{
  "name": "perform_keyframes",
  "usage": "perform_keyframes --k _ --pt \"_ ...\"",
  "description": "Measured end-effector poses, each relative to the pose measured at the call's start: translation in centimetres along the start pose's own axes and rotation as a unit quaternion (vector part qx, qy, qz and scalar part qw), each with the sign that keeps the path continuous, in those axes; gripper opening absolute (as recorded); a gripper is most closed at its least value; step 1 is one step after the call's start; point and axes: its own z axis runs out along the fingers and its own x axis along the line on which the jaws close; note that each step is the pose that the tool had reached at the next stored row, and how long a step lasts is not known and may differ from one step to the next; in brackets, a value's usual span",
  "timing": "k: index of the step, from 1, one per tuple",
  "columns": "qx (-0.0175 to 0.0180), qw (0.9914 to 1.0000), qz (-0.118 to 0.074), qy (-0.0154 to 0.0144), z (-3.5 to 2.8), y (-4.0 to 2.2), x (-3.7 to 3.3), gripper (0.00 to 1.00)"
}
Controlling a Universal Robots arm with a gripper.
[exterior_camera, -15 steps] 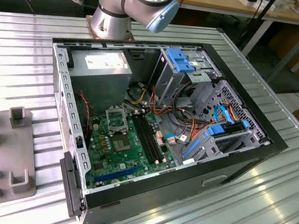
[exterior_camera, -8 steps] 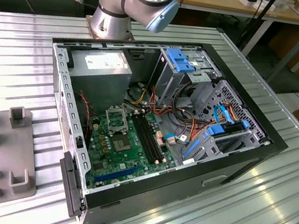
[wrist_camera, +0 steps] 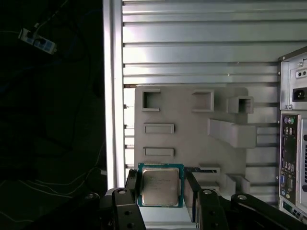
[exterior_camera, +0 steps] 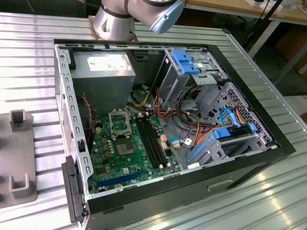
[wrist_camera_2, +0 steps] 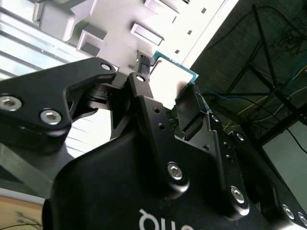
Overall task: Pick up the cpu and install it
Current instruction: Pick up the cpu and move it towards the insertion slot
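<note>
At the exterior view's left, a grey holder block (exterior_camera: 2,149) with upright posts and shallow pockets lies on the ribbed metal table (exterior_camera: 277,216). To its right, in the middle of the table, an open computer case (exterior_camera: 143,215) lies on its side with the inside facing up. Just beyond the case's far left corner rises the arm's base (exterior_camera: 117,19).

Inside the case, a green motherboard (exterior_camera: 128,161) lies flat in the near left part. A metal-framed square socket (exterior_camera: 118,122) sits toward the board's far end, just in front of the grey power supply (exterior_camera: 103,71). Black memory slots (exterior_camera: 152,141) run along the socket's right side. Further right are a tangle of coloured cables (exterior_camera: 185,120) and, at the far side, blue drive brackets (exterior_camera: 186,62).

In the first wrist view the gripper (wrist_camera: 161,191) is drawn in narrow on the cpu (wrist_camera: 160,186). Its black fingers (wrist_camera: 133,188) press against two opposite edges of the chip. The chip's silver-grey top faces the camera, with a green rim showing around it. The cpu hangs in the air over the holder block (wrist_camera: 192,120), well clear of its pockets, with the ribbed table (wrist_camera: 201,43) beyond. The case's rear panel with its ports (wrist_camera: 292,143) stands beside the block.

In the second wrist view the gripper (wrist_camera_2: 165,91) is seen from close behind. The cpu (wrist_camera_2: 175,67) is clamped between the finger ends, one teal-green edge catching the light, with the pale holder block (wrist_camera_2: 158,19) behind it.
</note>
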Motion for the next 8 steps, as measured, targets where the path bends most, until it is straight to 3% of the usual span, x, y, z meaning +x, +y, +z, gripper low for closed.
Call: perform_keyframes --k 8 --pt "-0.0001 1.0 0.0 0.0001 -0.63 0.0 0.02 0.47"
